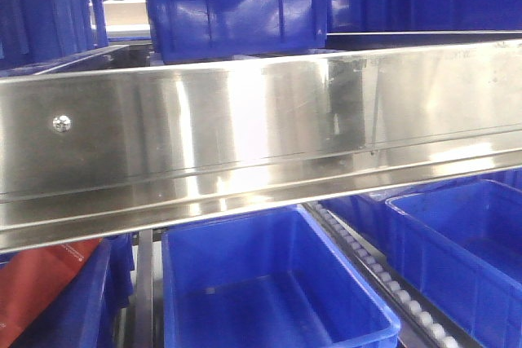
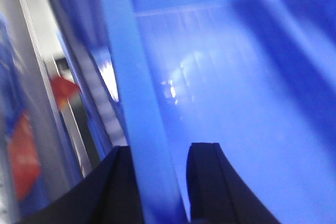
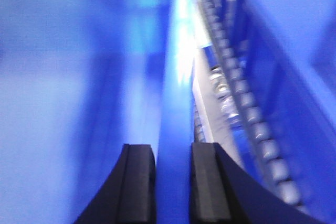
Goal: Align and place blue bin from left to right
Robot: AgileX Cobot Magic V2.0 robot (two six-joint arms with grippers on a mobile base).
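- left gripper [image 2: 164,149]: we see its black fingers [image 2: 118,187] straddling the left wall of the blue bin [image 2: 135,87], one outside and one inside the cavity. The gap is narrow and the wall fills it, so we read it as clamped on that wall. The view is blurred.
- right gripper [image 3: 173,148]: same grip on the bin's right wall. The pads [image 3: 139,182] sit tight on either side of the wall and hold nothing else.
- The bin therefore sits between the two grippers. Its cavity lies to the right of the left gripper and to the left of the right gripper.
- Just outside the left wall there is a metal rail [image 2: 50,129].
- Just outside the right wall a roller track [image 3: 247,114] runs alongside, with a neighbouring bin [image 3: 294,51] beyond it.
- In the front view neither gripper shows. The blue bin [image 1: 277,283] is at lower-tier centre, open side up. The roller track is along its right side, and a red bag [image 1: 41,283] is off to its left.
- A stainless beam [image 1: 261,144] crosses the full frame above the lower tier.
- Farthest back, the upper bins [image 1: 228,6] stand behind and above the beam.
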